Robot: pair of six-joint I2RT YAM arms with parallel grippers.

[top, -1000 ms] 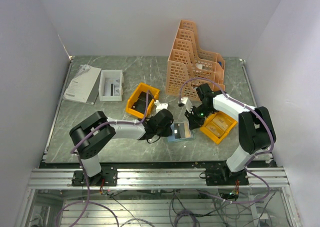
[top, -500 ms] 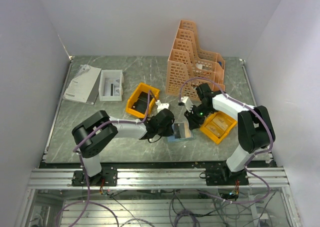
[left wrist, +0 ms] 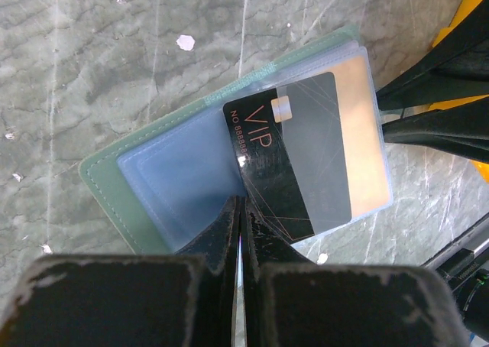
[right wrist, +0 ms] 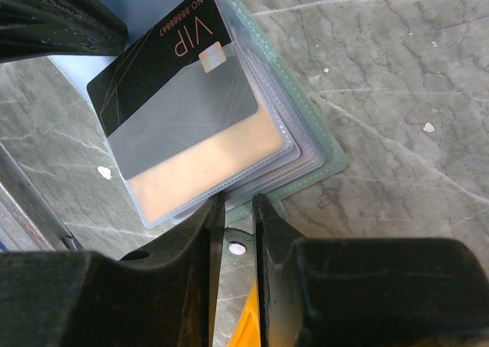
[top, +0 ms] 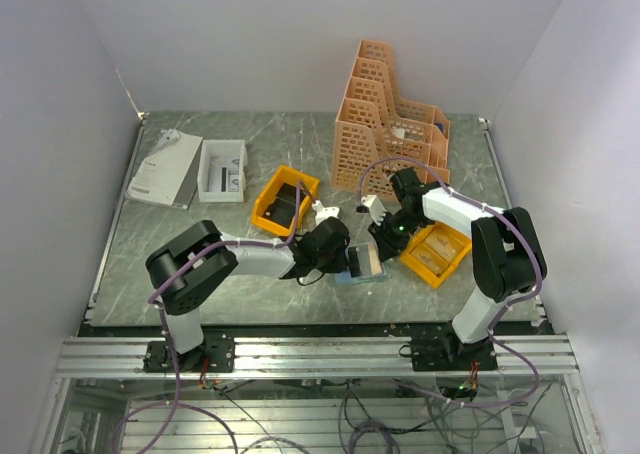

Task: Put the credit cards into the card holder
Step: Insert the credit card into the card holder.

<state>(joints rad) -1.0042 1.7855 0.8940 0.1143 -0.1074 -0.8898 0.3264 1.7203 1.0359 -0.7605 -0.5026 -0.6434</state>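
Note:
The card holder (top: pixel 365 265) lies open on the table, grey-green cover (left wrist: pixel 107 186) outside and clear bluish sleeves inside. A black VIP credit card (left wrist: pixel 279 160) sits partly inside a sleeve over a tan-orange one (left wrist: pixel 359 133). My left gripper (left wrist: pixel 241 209) is shut, its tips resting on the sleeve at the black card's lower corner. My right gripper (right wrist: pixel 237 209) stands slightly open at the holder's opposite edge, with the snap tab (right wrist: pixel 235 248) showing in the gap. More tan credit cards (top: pixel 432 252) lie in the yellow bin on the right.
A yellow bin (top: pixel 462 249) touches the right gripper's side. A second yellow bin (top: pixel 268 214) holds a dark item, left of the holder. A tall orange file rack (top: pixel 385 124) stands behind. A white box (top: pixel 222 169) and papers (top: pixel 165 167) lie far left.
The right gripper's jaws have parted a little at the holder's edge. The left gripper has edged right onto the holder and stays shut.

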